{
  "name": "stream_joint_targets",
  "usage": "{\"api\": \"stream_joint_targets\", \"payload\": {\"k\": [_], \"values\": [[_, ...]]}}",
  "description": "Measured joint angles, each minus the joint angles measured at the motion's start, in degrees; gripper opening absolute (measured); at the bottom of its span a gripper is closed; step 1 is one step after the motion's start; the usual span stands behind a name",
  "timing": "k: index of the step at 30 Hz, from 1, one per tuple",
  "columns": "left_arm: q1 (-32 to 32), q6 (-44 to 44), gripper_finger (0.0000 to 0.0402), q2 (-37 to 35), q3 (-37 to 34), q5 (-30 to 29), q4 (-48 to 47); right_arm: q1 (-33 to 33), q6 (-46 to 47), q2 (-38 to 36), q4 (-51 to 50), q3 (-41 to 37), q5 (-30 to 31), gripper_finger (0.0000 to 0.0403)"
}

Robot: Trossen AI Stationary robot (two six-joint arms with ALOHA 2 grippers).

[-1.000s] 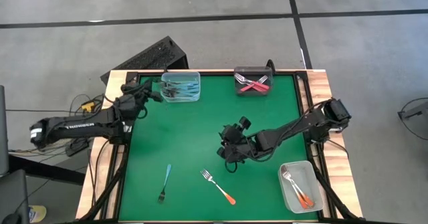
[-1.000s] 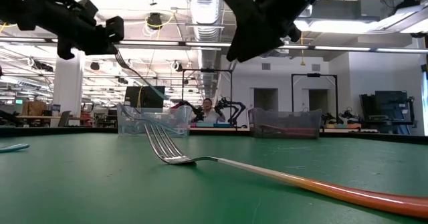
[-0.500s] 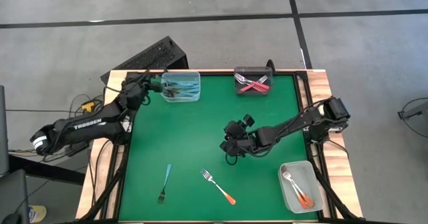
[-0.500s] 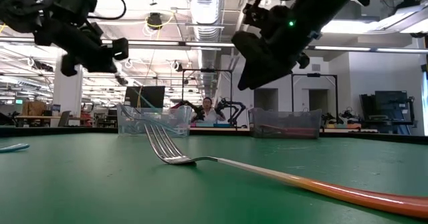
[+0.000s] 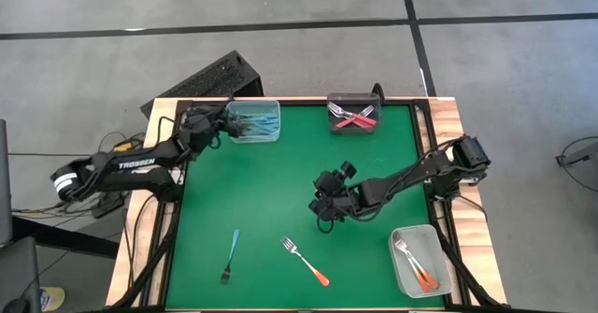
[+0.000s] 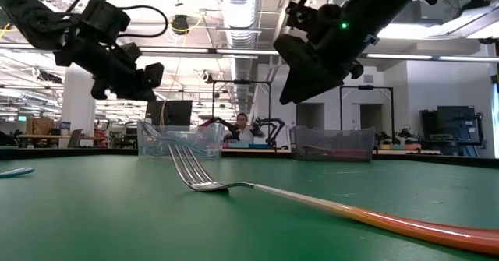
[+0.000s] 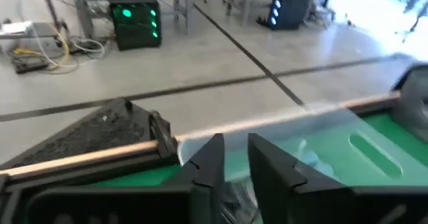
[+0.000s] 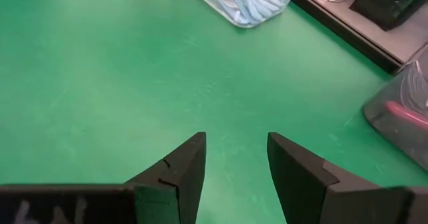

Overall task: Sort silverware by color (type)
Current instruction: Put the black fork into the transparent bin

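A blue-handled fork and an orange-handled fork lie flat on the green mat near the near edge; the orange one fills the low view. My left gripper hovers at the left rim of the clear tub of blue forks at the far edge, fingers a little apart, nothing between them. My right gripper hangs open over bare mat at mid-table, above and beyond the orange fork. Red forks lie in the dark tub, orange forks in the near-right clear tub.
The mat has a raised black frame around it. The tubs stand at the far edge and the near-right corner; the middle of the mat is open green. Beyond the far edge, a dark box lies on the floor. A person shows far behind.
My left gripper has moved toward the far edge and to the right, up to the rim of the tub of blue forks, and has come a little lower. My right gripper has sunk somewhat over mid-table. The forks on the mat have stayed put.
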Motion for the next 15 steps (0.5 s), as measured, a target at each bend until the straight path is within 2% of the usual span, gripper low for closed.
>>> {"api": "stream_joint_targets", "payload": {"k": [3,8,10,15], "values": [[0.0,1.87,0.0086,0.64,0.0,4.94,-0.89,-0.06,-0.28,0.0,-0.58,0.0,0.02,0.0185],[-1.04,2.49,0.0131,-0.66,1.13,17.94,-3.85,-0.06,-0.34,0.01,-0.63,0.0,-1.59,0.0185],[-2.89,4.84,0.0135,-1.51,1.53,21.16,-3.71,-0.11,-0.64,0.02,0.74,0.0,-4.5,0.0185],[-12.32,5.23,0.0127,-2.6,1.53,26.76,-6.85,-0.59,-3.79,0.49,7.21,0.01,-17.46,0.0185]]}}
